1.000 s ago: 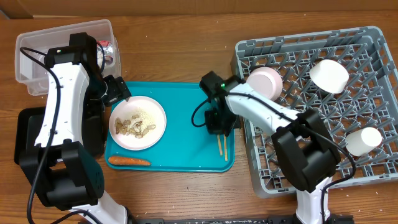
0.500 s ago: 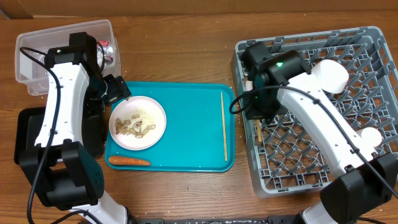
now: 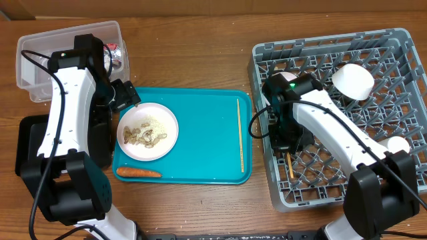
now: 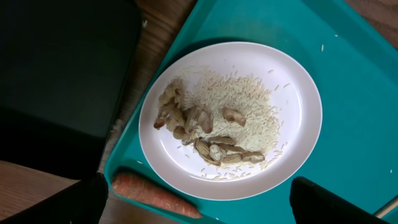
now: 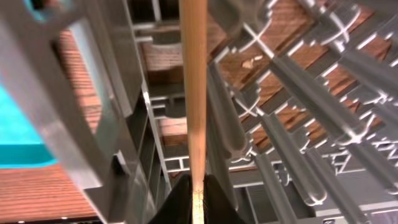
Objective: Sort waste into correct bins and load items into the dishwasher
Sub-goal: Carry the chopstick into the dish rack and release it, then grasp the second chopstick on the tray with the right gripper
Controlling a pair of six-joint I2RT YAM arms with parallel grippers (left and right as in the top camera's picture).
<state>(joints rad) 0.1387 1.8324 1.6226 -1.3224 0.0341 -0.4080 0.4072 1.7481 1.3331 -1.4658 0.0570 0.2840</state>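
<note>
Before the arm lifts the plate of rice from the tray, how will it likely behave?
The plate looks rigid and shallow, so it probably lifts without bending. Its loose rice and nuts would likely slide off if it tilts. Being smooth, it may be slippery for an end effector.

I log the loose chopstick (image 3: 240,133) lying lengthwise along the right edge of the teal tray (image 3: 207,120). The second chopstick (image 3: 289,165) is pale wood and lies nearly level. It is held over the grid of the grey dishwasher rack (image 3: 280,200) at its left side, pinched near its middle by the right gripper (image 5: 196,186) jaws. A white plate (image 4: 298,124) sits on the tray's left half — rice and brownish nut-like bits on it. A carrot (image 3: 139,173) lies just beside its rim at the tray's near-left corner. A white cup (image 3: 353,81) and a second cup (image 3: 399,145) rest in the rack.
</note>
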